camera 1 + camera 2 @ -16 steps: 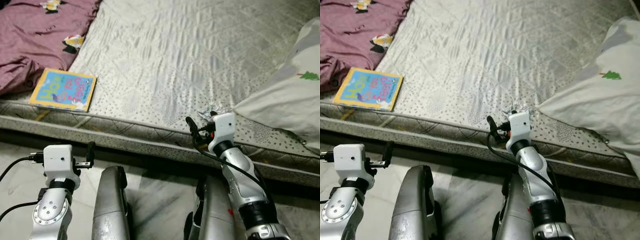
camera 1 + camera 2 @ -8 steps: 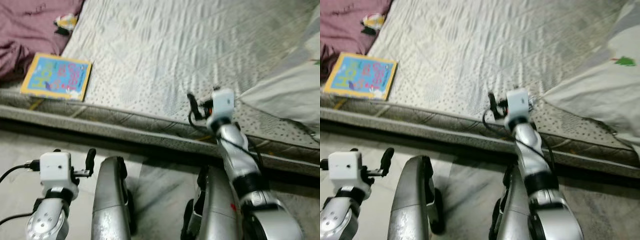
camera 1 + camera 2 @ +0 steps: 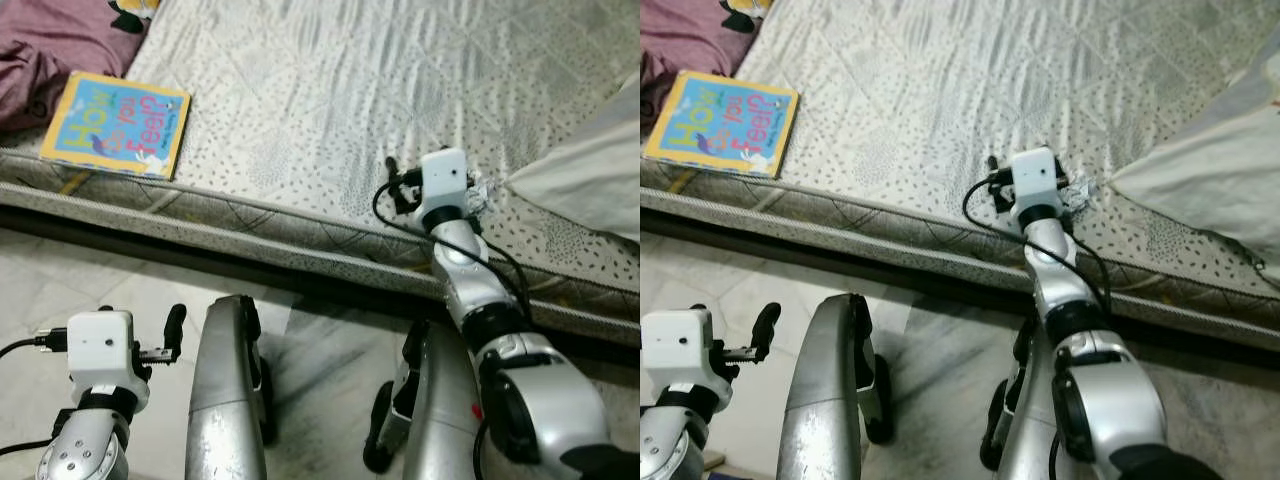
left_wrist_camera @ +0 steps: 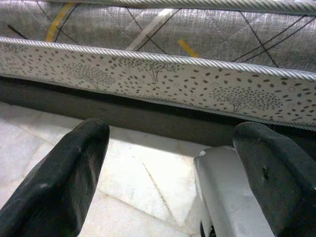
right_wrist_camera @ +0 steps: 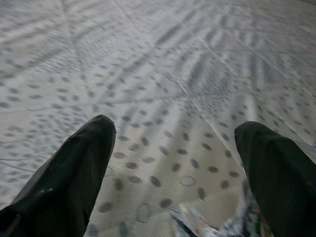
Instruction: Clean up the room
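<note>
Right gripper (image 5: 175, 163) out over the mattress (image 3: 330, 90), fingers (image 5: 69, 173) spread wide, nothing between them. Crumpled wrapper (image 5: 217, 222) just below, lying on the dotted fabric near the mattress edge, between the two black fingers in the wrist view but not touched. From the head views, same wrapper (image 3: 482, 190) peeking out beside the white wrist block, close to the corner of the pale pillow (image 3: 590, 170). Right arm stretched forward from the floor side across the piped border.

Left gripper (image 4: 173, 163) low over the marble floor (image 4: 133, 173), fingers (image 4: 59, 182) wide apart, holding nothing, aimed at the mattress side with its leafy print and rope trim. Dark gap running under the bed frame.

Picture book (image 3: 117, 124) with blue and yellow cover flat on the mattress, far to the robot's left, right at the edge. Maroon blanket (image 3: 50, 45) bunched just behind it at the corner, touching or nearly touching the book's far side; cannot tell which. Book and wrapper well apart.
</note>
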Robot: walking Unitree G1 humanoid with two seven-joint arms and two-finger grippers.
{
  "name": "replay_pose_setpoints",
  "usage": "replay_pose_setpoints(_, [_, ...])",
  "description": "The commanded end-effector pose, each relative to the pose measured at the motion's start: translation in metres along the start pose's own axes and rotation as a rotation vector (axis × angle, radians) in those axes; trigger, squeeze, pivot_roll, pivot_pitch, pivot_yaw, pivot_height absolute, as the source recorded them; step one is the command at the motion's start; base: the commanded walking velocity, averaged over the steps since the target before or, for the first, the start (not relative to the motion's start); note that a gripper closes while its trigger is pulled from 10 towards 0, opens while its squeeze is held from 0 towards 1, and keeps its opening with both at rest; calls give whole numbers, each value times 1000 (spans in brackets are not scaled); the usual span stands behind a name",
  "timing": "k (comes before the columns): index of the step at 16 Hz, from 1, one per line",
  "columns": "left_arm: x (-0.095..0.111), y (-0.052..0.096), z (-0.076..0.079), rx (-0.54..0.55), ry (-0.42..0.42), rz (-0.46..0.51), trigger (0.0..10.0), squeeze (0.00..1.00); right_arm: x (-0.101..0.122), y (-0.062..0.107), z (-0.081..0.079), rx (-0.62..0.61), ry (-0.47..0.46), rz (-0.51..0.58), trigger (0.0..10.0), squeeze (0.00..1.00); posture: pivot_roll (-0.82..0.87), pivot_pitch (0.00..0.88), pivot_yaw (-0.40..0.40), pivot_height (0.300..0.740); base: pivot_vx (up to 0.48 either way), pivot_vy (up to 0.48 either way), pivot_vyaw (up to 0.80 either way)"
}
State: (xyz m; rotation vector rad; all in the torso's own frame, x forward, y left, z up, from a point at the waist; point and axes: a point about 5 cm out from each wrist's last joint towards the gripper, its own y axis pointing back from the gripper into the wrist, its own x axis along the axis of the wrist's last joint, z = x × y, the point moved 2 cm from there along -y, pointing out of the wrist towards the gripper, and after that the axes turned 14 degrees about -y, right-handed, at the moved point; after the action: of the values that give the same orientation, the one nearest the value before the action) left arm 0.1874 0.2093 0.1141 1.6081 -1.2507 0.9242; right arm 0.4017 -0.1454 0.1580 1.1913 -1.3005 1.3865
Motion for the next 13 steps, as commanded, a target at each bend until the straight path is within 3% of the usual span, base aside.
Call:
replay_pose_setpoints(1, [-3,7,1,-14,-1,-27,10000,0,-1,-1,4,-34,-5,4,10000,0,248,419,-6,537,0,0,0])
replay_pose_setpoints(5, [-2,7,2,-15,0,-26,10000,0,4,-4,12,-71,20,11,10000,0,250,406,-14,537,0,0,0])
replay_pose_setpoints(7, [-2,8,4,-19,4,-28,10000,0,-3,-1,25,-133,68,-16,10000,0,246,402,-13,537,0,0,0])
replay_pose_setpoints(12, [-2,3,5,-25,6,-24,10000,0,-39,17,40,-247,140,-188,10000,0,250,387,-8,537,0,0,0])
replay_pose_setpoints(13, [-1,2,5,-26,5,-21,10000,0,-58,26,44,-286,86,-307,2902,0,250,377,-8,537,0,0,0])
